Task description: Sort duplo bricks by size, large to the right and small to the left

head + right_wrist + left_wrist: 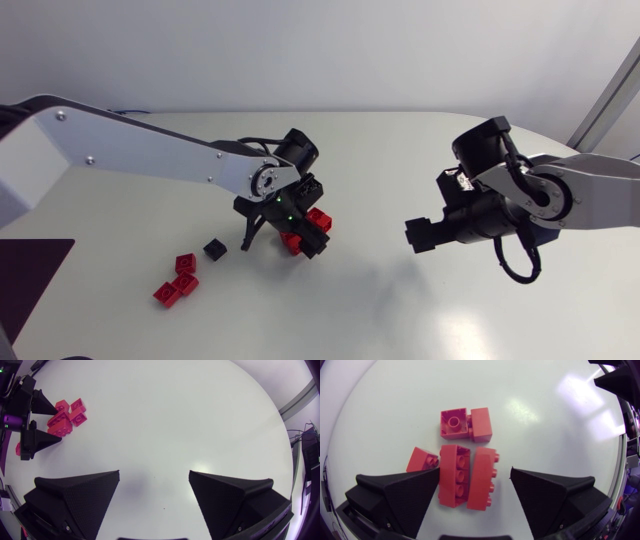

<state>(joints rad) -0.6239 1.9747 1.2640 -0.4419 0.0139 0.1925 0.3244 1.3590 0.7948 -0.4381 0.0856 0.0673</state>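
No readable text or signs appear anywhere.

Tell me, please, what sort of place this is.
Probably a robotics lab bench: the left arm and right arm extend over a white table, and red duplo bricks lie loose under the open left hand, apparently for sorting practice.

Red bricks (454, 477), one black brick (214, 248), white table (380, 150)
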